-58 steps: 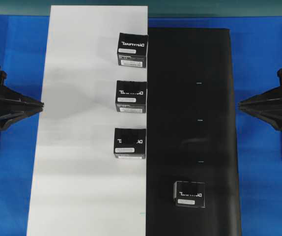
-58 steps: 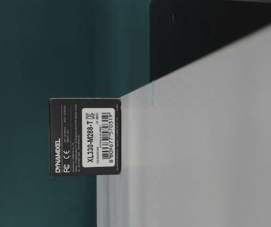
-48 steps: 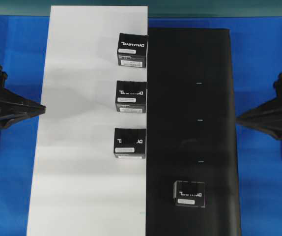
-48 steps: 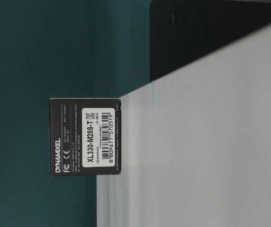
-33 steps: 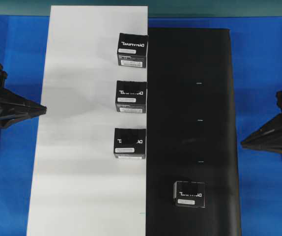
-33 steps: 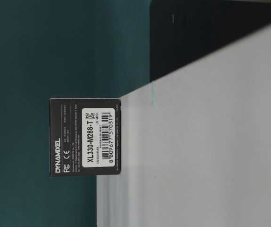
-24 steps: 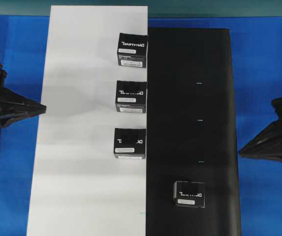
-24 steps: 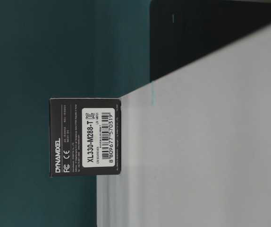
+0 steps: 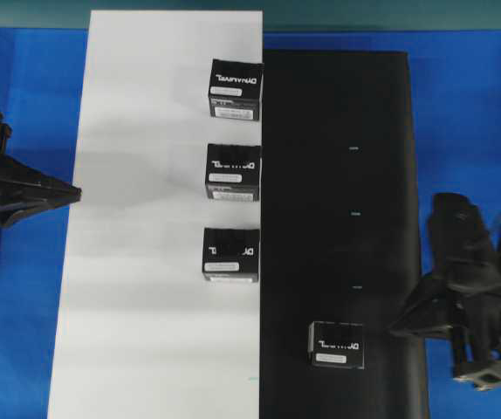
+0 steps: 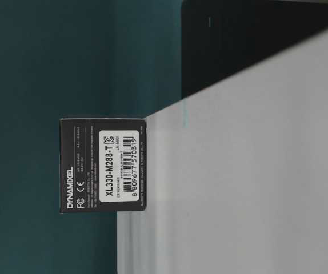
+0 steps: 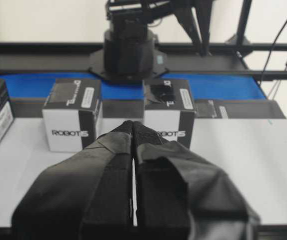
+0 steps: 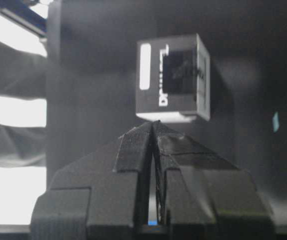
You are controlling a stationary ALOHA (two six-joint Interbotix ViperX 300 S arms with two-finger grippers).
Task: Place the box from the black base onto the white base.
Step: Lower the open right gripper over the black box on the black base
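Observation:
The box (image 9: 336,344) sits alone near the front of the black base (image 9: 346,131), lettering up. My right gripper (image 9: 396,330) is shut and empty; its tip points at the box from the right, a short gap away. In the right wrist view the box (image 12: 172,77) lies just beyond the shut fingertips of the right gripper (image 12: 153,124). The white base (image 9: 146,288) carries three look-alike boxes (image 9: 233,171) along its right edge. My left gripper (image 9: 78,190) is shut and empty, its tip at the white base's left edge, and in the left wrist view this gripper (image 11: 133,124) points at two of those boxes (image 11: 73,114).
Blue table surface (image 9: 469,113) surrounds both bases. The two bases touch along one long seam. The table-level view, turned on its side, shows one box (image 10: 103,165) on the white base (image 10: 238,188). The right arm's pedestal (image 11: 128,45) stands beyond the boxes.
The right arm has swung from the middle right down toward the front, bringing its shut tip close to the box on the black base. The left arm has barely moved.

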